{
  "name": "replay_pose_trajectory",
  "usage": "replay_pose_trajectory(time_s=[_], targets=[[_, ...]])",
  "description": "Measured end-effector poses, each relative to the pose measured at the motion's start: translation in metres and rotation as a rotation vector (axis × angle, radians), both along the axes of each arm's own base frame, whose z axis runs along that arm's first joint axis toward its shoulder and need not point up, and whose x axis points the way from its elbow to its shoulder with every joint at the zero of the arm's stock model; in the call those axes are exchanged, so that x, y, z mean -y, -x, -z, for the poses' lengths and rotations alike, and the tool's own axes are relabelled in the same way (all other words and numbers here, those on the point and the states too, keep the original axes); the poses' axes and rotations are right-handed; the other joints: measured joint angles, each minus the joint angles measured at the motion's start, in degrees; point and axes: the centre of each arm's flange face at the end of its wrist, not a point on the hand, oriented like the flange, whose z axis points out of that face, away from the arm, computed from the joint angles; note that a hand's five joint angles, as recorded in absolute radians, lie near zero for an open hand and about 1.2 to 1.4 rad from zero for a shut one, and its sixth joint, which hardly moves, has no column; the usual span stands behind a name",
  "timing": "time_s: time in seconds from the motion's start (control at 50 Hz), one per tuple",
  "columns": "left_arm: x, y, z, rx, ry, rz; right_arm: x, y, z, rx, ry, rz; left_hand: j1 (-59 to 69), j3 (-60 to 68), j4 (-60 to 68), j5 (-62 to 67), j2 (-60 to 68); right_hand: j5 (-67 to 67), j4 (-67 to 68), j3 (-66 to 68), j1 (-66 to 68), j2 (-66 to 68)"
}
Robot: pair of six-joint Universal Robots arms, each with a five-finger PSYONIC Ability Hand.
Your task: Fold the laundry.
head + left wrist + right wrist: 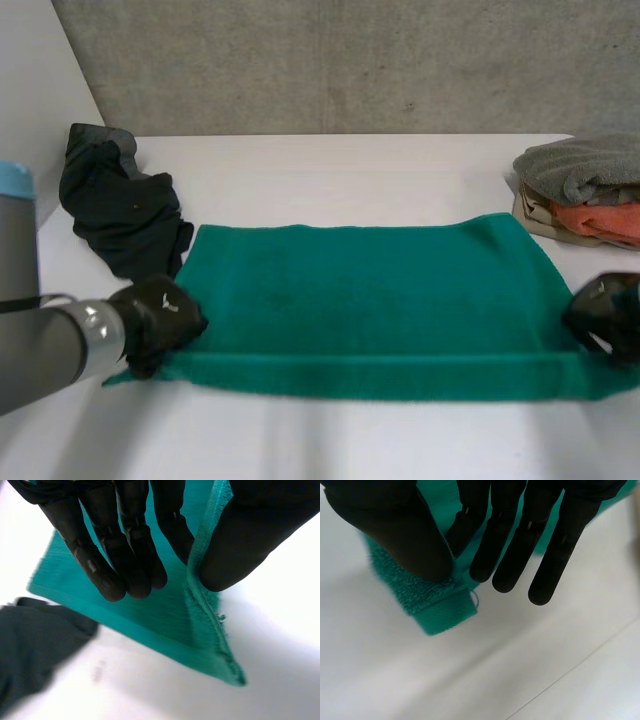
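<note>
Terrycloth like this green towel (370,300) should be soft, light and floppy, we judge, so its near corners are where we take hold. Our left hand (155,322) pinches the near left corner between thumb and straight fingers, and our right hand (605,315) pinches the near right corner likewise. The towel's far part lies on the white table (350,165), its near edge held up between our hands, with a dark garment (120,205) and a folded stack (585,190) farther off.

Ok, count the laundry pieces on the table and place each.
5. Green towel spread in the middle; dark garment crumpled at the far left; grey towel, orange cloth and pale patterned cloth stacked at the far right. They are cut off, so more may be hidden.
</note>
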Motion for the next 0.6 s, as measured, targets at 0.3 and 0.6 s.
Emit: replay_pose_trajectory(time_s=[0.3,0.6], targets=[[0.119,0.069,-0.016,-0.293,0.482,-0.078,0.079,-0.047,0.013,0.254,0.502,0.064,0.0,0.0,0.0,0.0,0.0,0.9,0.0,0.0,0.0,0.0],[0.174,0.110,0.029,-0.302,0.597,-0.062,0.139,-0.064,0.045,0.308,0.888,0.044,-25.8,-24.1,-23.6,-21.4,-24.8,-41.5,-41.8,-42.2,-40.9,-43.1]])
